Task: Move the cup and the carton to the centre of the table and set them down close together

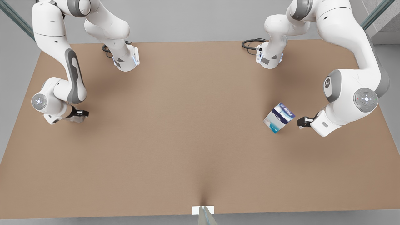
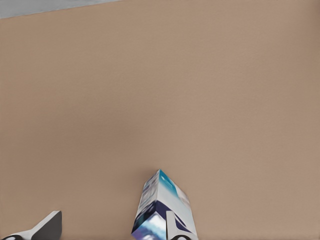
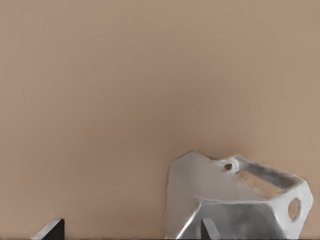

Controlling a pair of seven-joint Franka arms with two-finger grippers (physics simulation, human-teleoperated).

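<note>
Carton (image 1: 279,117) tilted toward front view's right, just beyond left gripper's (image 1: 302,122) spread fingertips (image 2: 176,228), ungrasped. Cup (image 3: 235,200) at far left edge beside right gripper's (image 1: 82,113) parted fingers. Neither yet moved to table (image 1: 193,125) centre.

Background stuff in the front view: a coiled black cable (image 1: 252,44) at about 1 o'clock, and a second black cable (image 1: 107,50) at 11. Small white tab (image 1: 196,210) at 6 o'clock, with a greyish strut (image 1: 207,219) crossing it. Teal glassy beams at 10 (image 1: 15,18) and 2 (image 1: 375,14). Plain grey floor (image 1: 193,25) up at 12.
</note>
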